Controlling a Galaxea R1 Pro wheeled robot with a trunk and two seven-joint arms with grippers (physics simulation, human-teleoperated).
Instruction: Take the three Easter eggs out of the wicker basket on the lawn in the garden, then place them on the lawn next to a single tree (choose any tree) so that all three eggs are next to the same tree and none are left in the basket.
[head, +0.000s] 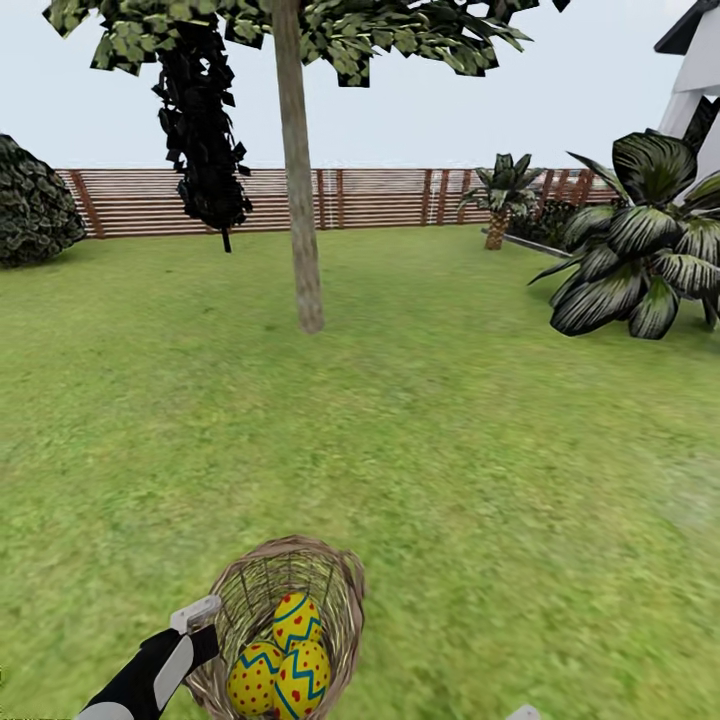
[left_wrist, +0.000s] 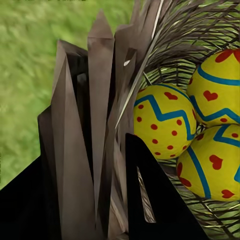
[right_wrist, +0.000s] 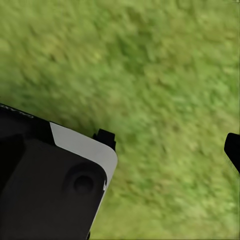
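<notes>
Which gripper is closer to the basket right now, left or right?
Left. The left gripper is at the basket rim, closed on its weave. The right gripper hangs open over bare grass, apart from it.

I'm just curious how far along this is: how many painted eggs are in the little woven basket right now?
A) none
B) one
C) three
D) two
C: the head view shows three Easter eggs lying together inside the wicker basket, with the left gripper at the basket's rim.
</notes>
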